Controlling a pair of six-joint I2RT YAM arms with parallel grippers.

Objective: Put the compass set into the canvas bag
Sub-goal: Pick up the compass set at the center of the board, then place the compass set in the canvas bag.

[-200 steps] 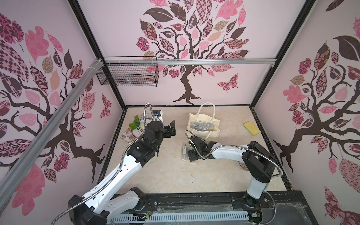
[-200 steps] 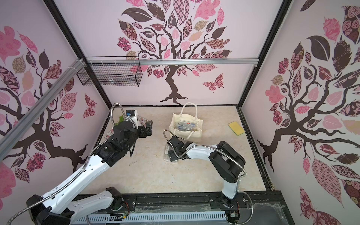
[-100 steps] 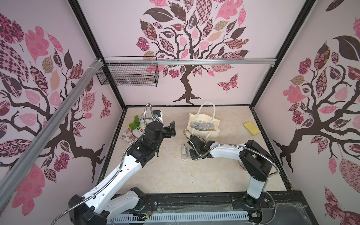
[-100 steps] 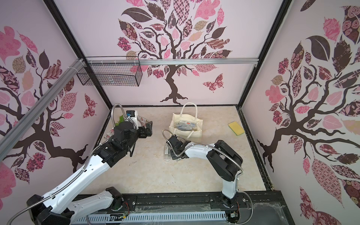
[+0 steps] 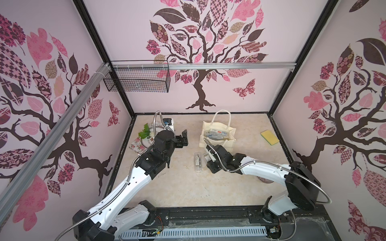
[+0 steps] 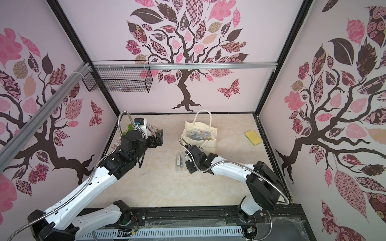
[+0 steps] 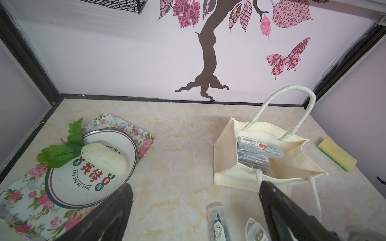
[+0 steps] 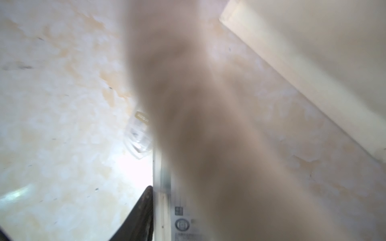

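Observation:
The canvas bag [image 5: 217, 144] [image 6: 200, 145] [image 7: 227, 160] stands open at the back of the table, with several clear cases inside. My right gripper [image 5: 209, 158] [image 6: 188, 158] is just in front of it, shut on a compass set in a clear case [image 8: 177, 210]. The case is pressed against one finger [image 8: 144, 208] and something beige close to the camera blurs most of the right wrist view. A second compass set [image 5: 198, 162] [image 6: 179, 162] [image 7: 217, 226] lies flat on the table beside it. My left gripper [image 5: 184, 138] [image 6: 159, 138] [image 7: 194, 191] hovers open and empty to the left of the bag.
A yellow sponge [image 5: 269, 137] [image 7: 336, 155] lies right of the bag. At the back left, a plate [image 7: 69, 187] with a white vegetable [image 7: 104, 159] sits on a floral tray [image 7: 23, 208]. A wire basket [image 5: 139, 79] hangs on the back wall rail.
My right gripper has shut on the compass set case by the bag and shifted slightly. The left arm has stayed still and open.

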